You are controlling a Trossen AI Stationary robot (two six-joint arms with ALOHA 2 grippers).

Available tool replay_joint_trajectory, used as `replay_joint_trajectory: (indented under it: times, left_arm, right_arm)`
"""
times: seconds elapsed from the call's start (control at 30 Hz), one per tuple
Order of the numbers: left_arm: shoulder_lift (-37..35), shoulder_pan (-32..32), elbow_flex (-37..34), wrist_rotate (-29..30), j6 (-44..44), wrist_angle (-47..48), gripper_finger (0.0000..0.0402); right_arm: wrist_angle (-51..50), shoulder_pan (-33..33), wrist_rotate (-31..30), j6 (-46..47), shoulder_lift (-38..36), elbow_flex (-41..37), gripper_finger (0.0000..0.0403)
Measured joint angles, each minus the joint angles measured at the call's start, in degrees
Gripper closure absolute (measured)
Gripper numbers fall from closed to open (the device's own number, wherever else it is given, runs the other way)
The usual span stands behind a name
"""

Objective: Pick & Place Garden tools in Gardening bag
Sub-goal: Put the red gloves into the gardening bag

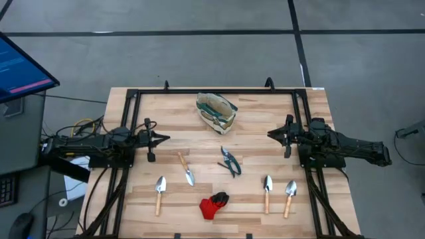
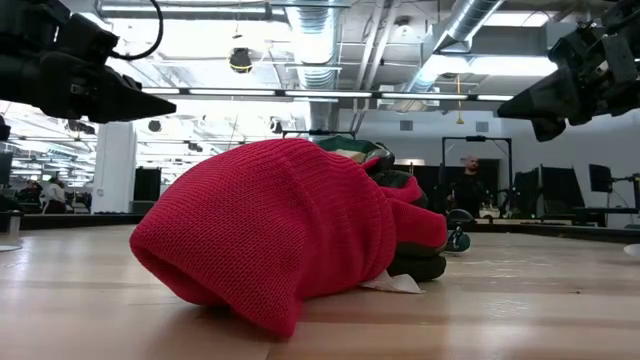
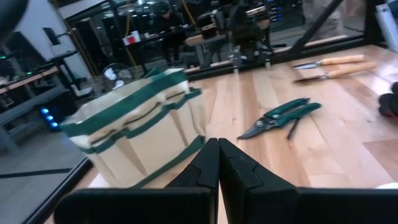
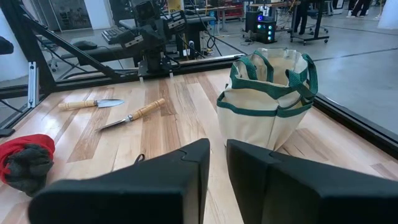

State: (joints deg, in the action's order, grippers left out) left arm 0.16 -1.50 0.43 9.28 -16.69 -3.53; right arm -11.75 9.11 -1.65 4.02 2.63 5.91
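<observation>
nothing is in the bag [image 1: 216,111] yet, which sits at 12 o'clock on the table [image 1: 265,126]; trowels [image 1: 185,168], shears [image 1: 230,161] and glove [image 1: 214,205] lie toward 6. the left gripper [image 1: 163,138] at 9 is closed and empty. the right gripper [image 1: 272,134] at 3 is slightly parted and empty, so the next move likely calls for opening one and reaching for a tool.

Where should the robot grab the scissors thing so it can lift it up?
Probably from straight above, at the pruning shears dark handles. They lie flat on the table, alone, blades toward the bag, so a pincer can close across both handles. The left pincer and right pincer both wait nearby.
</observation>
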Motion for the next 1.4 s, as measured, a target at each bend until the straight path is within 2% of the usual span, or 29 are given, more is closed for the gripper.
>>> replay_joint_trajectory:
  times: [0.13,0.43,0.67,0.97,1.07,1.17,1.23,1.4]
  left_arm:
    - [0.0,0.0,0.0,0.0,0.0,-0.2,0.0399]
    - [0.0,0.0,0.0,1.7,-1.3,-0.4,0.0399]
    - [0.0,0.0,0.0,1.6,-1.1,-0.4,0.0399]
    - [0.0,0.0,0.0,2.4,-0.8,-2.5,0.0399]
    - [0.0,0.0,0.0,-1.7,5.2,-5.9,0.0399]
    - [0.0,0.0,0.0,-7.2,17.7,-11.4,0.0399]
    - [0.0,0.0,0.0,-8.6,24.3,-15.1,0.0399]
    - [0.3,0.0,0.0,-7.5,26.3,-25.0,0.0399]
  right_arm:
    - [0.1,0.1,-2.1,-5.1,0.0,0.0,0.0352]
    - [1.9,-0.1,-2.4,-5.2,0.0,0.0,0.0352]
    - [1.9,-0.1,-1.3,5.7,0.0,0.0,0.0352]
    - [1.9,-0.1,-1.3,9.6,0.0,0.0,0.0352]
    - [1.9,-0.1,-1.3,10.1,0.0,0.0,0.0352]
    - [1.9,-0.1,-1.3,10.1,0.0,0.0,0.0352]
    - [1.9,-0.1,-1.3,10.1,0.0,0.0,0.0352]
    - [1.9,-0.1,-1.3,10.1,0.0,0.0,0.0352]
